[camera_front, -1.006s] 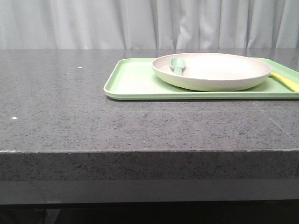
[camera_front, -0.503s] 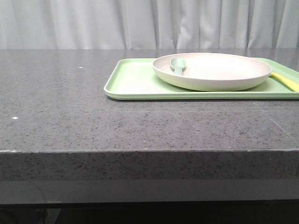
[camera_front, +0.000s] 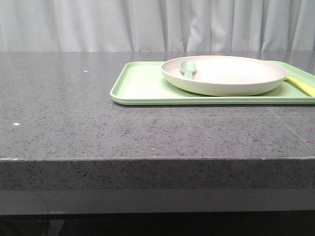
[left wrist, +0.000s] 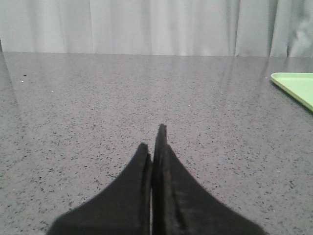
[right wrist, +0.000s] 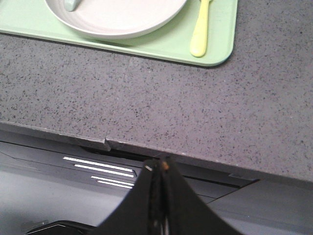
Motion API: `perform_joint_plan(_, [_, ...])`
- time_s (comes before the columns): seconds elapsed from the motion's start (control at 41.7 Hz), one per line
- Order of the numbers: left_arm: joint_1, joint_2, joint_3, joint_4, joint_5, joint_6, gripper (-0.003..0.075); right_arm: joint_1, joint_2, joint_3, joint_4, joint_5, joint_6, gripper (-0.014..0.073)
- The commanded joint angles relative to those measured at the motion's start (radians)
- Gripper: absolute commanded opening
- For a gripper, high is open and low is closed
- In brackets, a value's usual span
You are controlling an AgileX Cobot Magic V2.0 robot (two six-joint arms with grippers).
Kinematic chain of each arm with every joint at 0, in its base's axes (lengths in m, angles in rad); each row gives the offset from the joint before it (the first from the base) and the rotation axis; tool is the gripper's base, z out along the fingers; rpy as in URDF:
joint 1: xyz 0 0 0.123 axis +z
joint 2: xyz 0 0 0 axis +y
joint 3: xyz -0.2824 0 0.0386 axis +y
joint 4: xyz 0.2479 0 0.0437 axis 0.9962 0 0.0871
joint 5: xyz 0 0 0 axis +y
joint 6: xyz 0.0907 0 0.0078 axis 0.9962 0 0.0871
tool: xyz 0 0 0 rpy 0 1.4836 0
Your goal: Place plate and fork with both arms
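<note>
plate (camera_front: 224, 74): sits on the green tray (camera_front: 140, 88), over on the right side of the table (camera_front: 74, 123), with a grey-green spoon (camera_front: 187, 68) lying inside it
fork (right wrist: 201, 30): yellow, flat on the tray just beside the plate, on its right
left gripper (left wrist: 155, 143): fingers pressed together, nothing in them, low over bare table well away from the tray
right gripper (right wrist: 157, 168): pinched closed too, empty, hanging off the table's front edge, short of the tray
</note>
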Motion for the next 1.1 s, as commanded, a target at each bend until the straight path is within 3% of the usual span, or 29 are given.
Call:
perform_joint_plan(0.0, [-0.001,-0.023,0.001,-0.008,-0.09,-0.008,-0.0018,0.005,-0.045,0.005,-0.051,-0.1,-0.012,-0.0068])
perform_joint_plan(0.335, [-0.001,-0.022,0.001,-0.008,-0.09,-0.008,-0.0018,0.005,-0.328,0.405,-0.059,-0.658,-0.012,-0.0068])
perform_joint_plan(0.719, [-0.001,-0.02,0.001,-0.008,-0.09,-0.008,-0.0018,-0.03,-0.528,0.847,-0.059,-1.135,-0.012,-0.0068])
perform_joint_plan(1.078, [-0.001,-0.02,0.001,-0.008,-0.09,-0.008,-0.0018,-0.035,-0.544,0.842,-0.059,-1.093,-0.012,-0.0068])
